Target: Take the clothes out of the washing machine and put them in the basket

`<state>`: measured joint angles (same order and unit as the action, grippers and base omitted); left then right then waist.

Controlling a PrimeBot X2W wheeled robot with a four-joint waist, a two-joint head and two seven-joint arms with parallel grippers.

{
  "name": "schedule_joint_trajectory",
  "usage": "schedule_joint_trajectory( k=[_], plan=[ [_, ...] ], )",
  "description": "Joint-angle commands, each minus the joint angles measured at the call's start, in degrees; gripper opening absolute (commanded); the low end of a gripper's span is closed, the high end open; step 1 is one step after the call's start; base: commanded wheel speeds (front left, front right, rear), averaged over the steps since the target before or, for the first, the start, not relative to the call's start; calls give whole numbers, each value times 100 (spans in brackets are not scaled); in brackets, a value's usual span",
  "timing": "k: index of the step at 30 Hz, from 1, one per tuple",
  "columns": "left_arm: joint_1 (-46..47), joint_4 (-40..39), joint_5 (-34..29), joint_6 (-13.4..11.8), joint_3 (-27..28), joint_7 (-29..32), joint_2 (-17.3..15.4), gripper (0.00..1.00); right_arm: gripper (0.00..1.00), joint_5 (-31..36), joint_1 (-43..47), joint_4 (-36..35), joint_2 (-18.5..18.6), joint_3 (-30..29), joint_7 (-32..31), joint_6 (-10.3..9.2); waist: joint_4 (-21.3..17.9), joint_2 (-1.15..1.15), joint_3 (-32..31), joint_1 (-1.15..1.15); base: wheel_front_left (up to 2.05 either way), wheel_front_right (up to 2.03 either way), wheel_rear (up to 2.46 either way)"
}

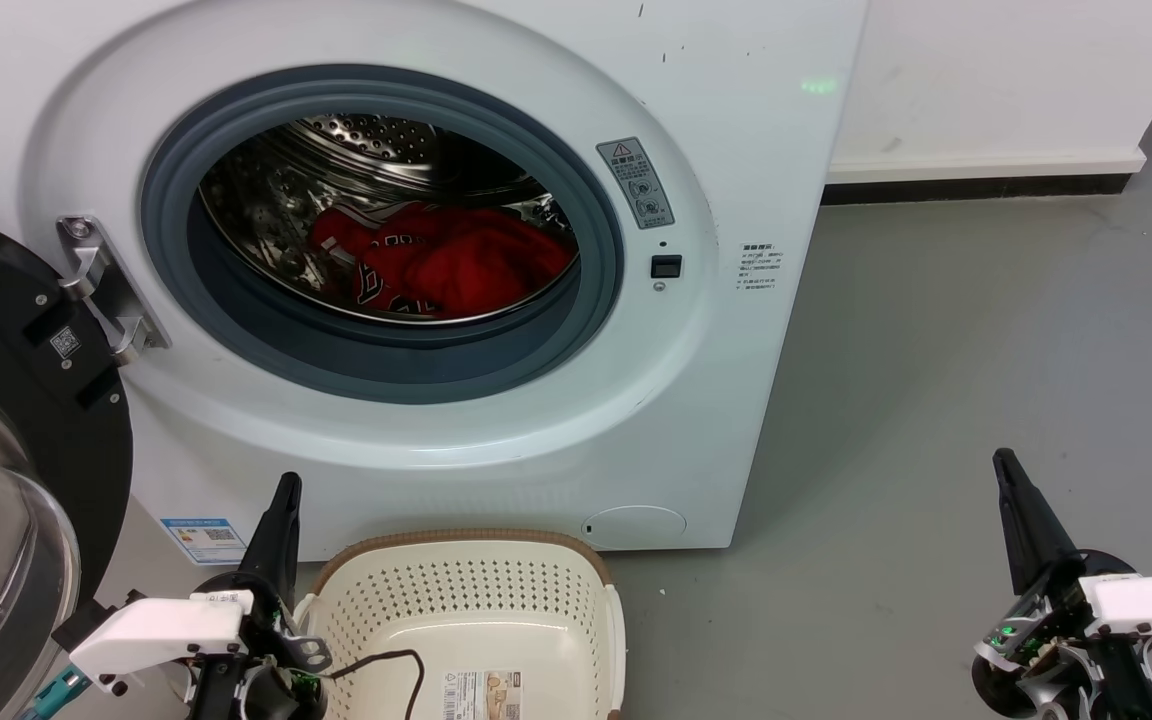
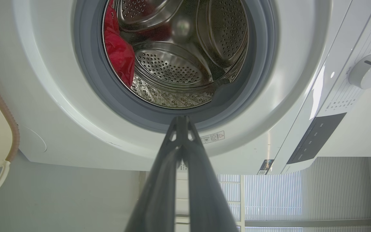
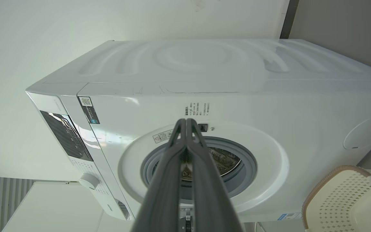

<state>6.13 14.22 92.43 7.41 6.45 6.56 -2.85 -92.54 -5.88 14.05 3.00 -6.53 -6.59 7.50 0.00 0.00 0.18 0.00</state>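
The clothes [image 1: 446, 262], a red heap with jersey lettering at its 8 o'clock edge, lie in the bottom of the drum [image 1: 376, 140], toward 5 o'clock within the port, where loose fabric would naturally slump. The washing machine [image 1: 496, 430] has its door [image 1: 6, 330] swung out to 9 o'clock, which leaves the port free for a reach. The basket [image 1: 456, 538] stands on the floor [image 1: 936, 350] at 6 o'clock from the port, close against the machine's front, probably so that a garment pulled out has only a short drop. No garment lies in it. The left tool [image 1: 286, 487] hovers at the basket's 9 o'clock and the right tool [image 1: 1003, 460] is well apart at 3 o'clock. Both have their fingers pressed together and hold nothing, so I judge the first reach has not begun.
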Motion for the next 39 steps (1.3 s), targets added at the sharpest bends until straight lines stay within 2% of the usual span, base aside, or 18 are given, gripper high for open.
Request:
schedule_joint_trajectory(
  k=[1, 33, 34, 39],
  plan=[
    [33, -20, -2, 20, 17, 11, -4, 0, 0, 27, -75, 6, -21, 2, -4, -2, 0, 0, 0, 0, 0, 0, 0],
    [33, -20, -3, 20, 17, 11, -4, 0, 0, 27, -75, 6, -21, 3, -4, -2, 0, 0, 0, 0, 0, 0, 0],
    [0, 0, 0, 0, 0, 0, 0, 100, 100, 0, 0, 0, 0, 0, 0, 0, 0, 0, 0, 0, 0, 0, 0],
    [-171, 170, -9, -2, -40, -26, 14, 100, 100, 11, 155, 169, -4, 22, 26, -1, -1, 0, 4, 0, 0, 0, 0]
  ],
)
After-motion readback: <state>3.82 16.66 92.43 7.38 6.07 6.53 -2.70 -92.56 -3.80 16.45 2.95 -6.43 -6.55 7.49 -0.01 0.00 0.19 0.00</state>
